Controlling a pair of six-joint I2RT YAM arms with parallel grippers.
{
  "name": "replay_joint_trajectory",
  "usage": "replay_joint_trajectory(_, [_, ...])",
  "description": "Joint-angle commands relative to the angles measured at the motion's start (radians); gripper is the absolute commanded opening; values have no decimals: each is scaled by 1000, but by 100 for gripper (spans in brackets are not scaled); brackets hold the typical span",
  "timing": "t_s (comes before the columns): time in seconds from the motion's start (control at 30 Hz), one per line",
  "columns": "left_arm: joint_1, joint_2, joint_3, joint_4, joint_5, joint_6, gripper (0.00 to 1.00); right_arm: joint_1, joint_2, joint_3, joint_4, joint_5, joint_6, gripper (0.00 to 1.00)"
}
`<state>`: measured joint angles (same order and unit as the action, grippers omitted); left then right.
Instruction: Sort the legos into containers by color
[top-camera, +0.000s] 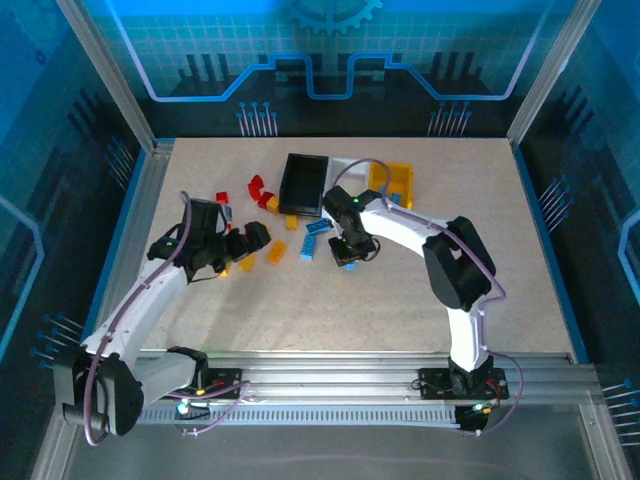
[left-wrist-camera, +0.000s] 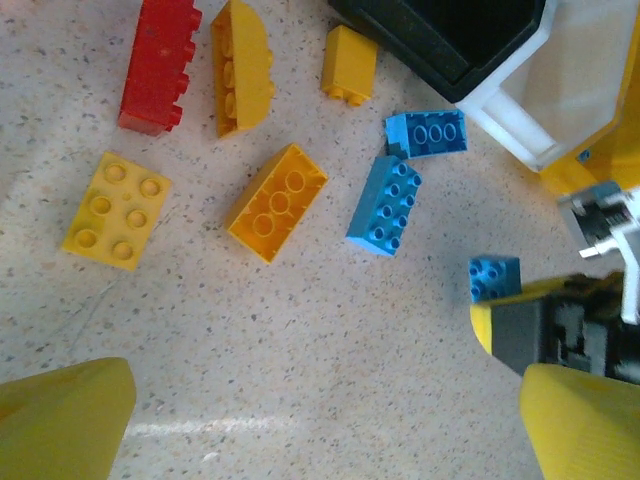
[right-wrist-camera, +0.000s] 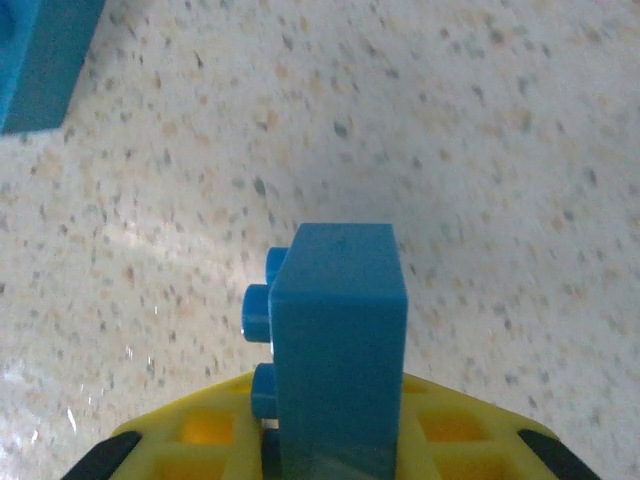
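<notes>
One blue lego clamped by right gripper, plain from wrist view; left gripper gaping, empty.

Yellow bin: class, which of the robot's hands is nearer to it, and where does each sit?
Right. The right hand, gripping a blue brick, is on the near side of the yellow bin. The left hand, open, is much farther left, past the black bin.
</notes>
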<state>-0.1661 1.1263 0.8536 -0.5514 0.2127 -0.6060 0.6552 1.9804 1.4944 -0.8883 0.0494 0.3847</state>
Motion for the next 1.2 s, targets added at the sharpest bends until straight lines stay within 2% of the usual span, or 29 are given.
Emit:
replay_joint_trajectory(0.0, [8, 34, -10, 49, 41, -43, 99, -10, -99, -66, 17, 1, 47, 23])
replay_joint_trajectory(0.23, [8, 97, 1, 72, 68, -71, 99, -81, -237, -129, -9, -17, 70, 22])
replay_joint_trajectory(0.53, [8, 191, 38, 105, 101, -95, 99, -239, -318, -47, -45, -88, 60, 22])
replay_joint_trajectory(0.83, [9, 198, 53, 84, 77, -88, 99, -419, -224, 127, -26, -200, 64, 22])
replay_joint_trajectory(1.17, [8, 202, 87, 37, 38, -71, 99, -500, -8, 371, -34, -243, 62, 22])
